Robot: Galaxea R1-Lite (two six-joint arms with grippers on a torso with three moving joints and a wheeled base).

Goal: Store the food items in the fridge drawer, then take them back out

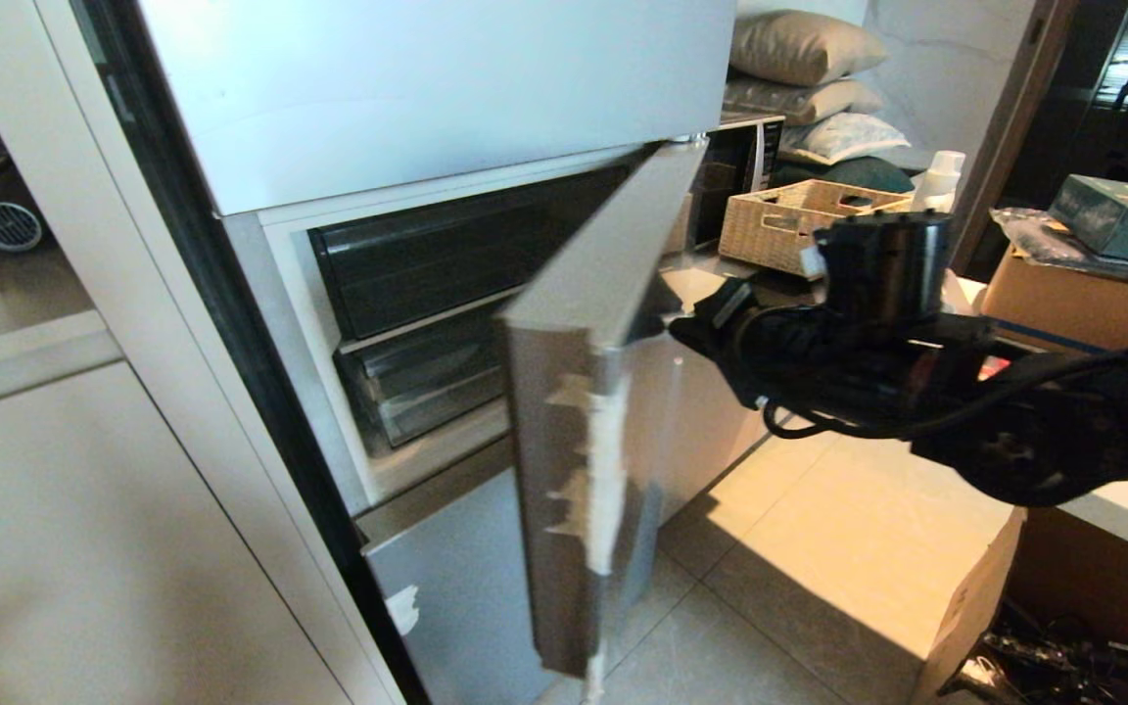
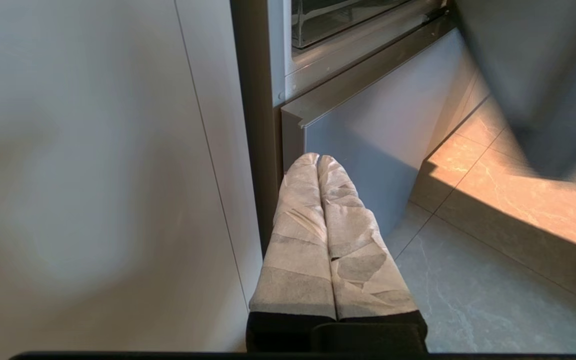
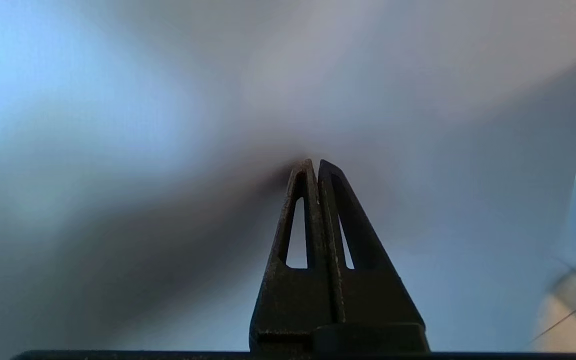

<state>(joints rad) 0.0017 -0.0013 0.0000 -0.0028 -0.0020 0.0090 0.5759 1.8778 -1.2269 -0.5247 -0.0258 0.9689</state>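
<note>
In the head view, the tall pale silver-blue fridge [image 1: 427, 98] has its middle door panel [image 1: 584, 392] swung half open, with white tape scraps on its edge. Behind the panel the clear plastic fridge drawer [image 1: 427, 387] sits inside, partly hidden. The right end effector [image 1: 696, 328] is at the door's outer face, its tip in view.

In the left wrist view, the left end effector [image 2: 318, 159], wrapped in pale tape, is fully closed and empty, near the lower fridge panel.

In the right wrist view, the black fingers [image 3: 303, 210] are pressed together, holding nothing, against a blurred pale surface.
</note>
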